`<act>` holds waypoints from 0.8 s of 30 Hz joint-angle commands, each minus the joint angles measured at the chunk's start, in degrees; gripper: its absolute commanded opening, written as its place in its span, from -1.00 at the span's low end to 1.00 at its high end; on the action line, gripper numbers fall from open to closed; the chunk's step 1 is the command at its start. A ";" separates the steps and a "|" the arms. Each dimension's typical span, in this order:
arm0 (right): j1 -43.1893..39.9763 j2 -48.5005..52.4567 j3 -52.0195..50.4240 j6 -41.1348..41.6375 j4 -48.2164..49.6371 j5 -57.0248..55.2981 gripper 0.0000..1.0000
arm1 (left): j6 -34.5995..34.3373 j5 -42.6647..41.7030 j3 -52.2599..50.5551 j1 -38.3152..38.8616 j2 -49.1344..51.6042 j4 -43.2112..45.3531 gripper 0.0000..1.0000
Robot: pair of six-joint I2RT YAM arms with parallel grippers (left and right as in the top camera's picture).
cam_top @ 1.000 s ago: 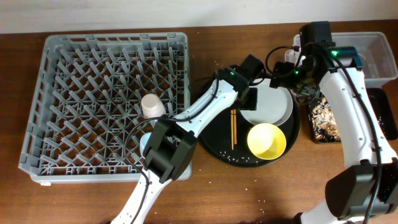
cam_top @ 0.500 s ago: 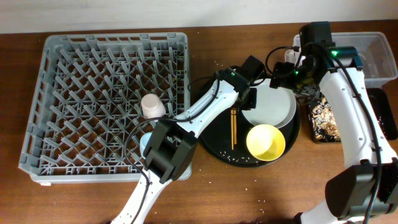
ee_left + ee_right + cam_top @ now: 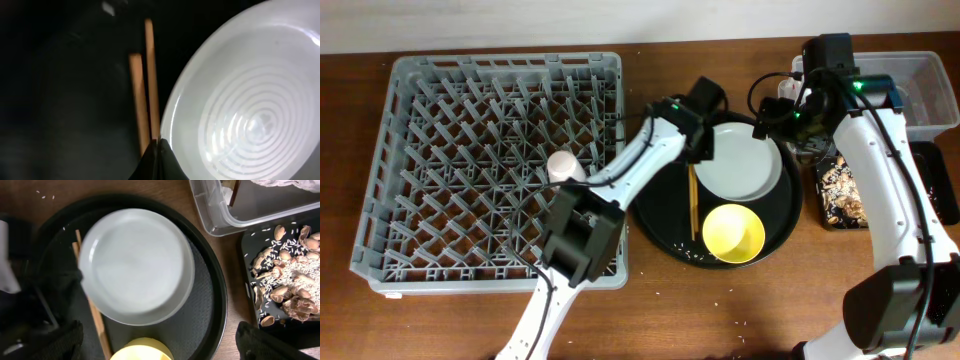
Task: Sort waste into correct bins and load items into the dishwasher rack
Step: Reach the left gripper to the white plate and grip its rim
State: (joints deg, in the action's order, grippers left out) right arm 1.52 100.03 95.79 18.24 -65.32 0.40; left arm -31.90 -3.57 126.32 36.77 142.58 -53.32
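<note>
rack fills the table's left side, the pink cup standing among its pegs. my left gripper is pinched on the left rim of the white plate, just beside the chopsticks on the round tray. my right gripper hangs above that plate with its jaws spread wide, near the clear tub in the far right corner.

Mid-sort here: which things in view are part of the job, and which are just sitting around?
Part of the job: dishwasher rack; pink cup standing in it; white plate; yellow bowl; chopsticks; clear tub; black rectangular tray; food scraps in that tray.

Just lying about: round black tray under the plate, bowl and chopsticks; wooden table.
</note>
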 commanded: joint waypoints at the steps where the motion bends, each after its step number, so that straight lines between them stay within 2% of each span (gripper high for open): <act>1: -0.15 -0.31 0.81 0.50 0.15 -0.90 0.97 | 4.83 1.09 -0.04 -2.69 -6.08 -0.22 -0.99; 8: -0.15 -0.31 0.81 0.50 -0.07 -0.90 0.98 | 5.88 1.49 -0.09 -2.54 -5.77 -2.71 -0.97; 9: -0.15 -0.31 0.81 0.50 -0.11 -0.90 0.98 | 5.88 1.51 -0.09 -2.43 -4.66 -2.71 -0.64; 10: -0.15 -0.31 0.81 0.48 -0.09 -0.90 0.97 | 5.88 1.51 -0.09 -2.43 -3.56 -2.80 -0.40; 11: -0.15 -0.31 0.81 0.48 -0.11 -0.90 0.98 | 5.86 1.46 -0.09 -2.43 -2.40 -2.89 -0.29; 13: -0.15 -0.31 0.81 0.48 -0.09 -0.90 0.98 | 5.86 1.44 -0.09 -2.43 -0.92 -2.69 -0.26; 14: -0.15 -0.31 0.81 0.48 -0.09 -0.90 0.98 | 5.86 1.44 -0.09 -2.43 -0.33 -2.71 -0.18; 18: -0.15 -0.31 0.81 0.48 -0.07 -0.92 0.99 | 5.84 1.44 -0.09 -1.95 0.87 -2.36 -0.21; 24: -0.15 -0.31 0.81 0.48 -0.07 -0.92 1.00 | 5.86 1.49 -0.09 -0.87 0.90 -1.14 -0.61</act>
State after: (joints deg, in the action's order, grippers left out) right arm 1.52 100.03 95.79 18.24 -65.39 0.40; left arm -26.55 -2.55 126.32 34.87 143.04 -54.65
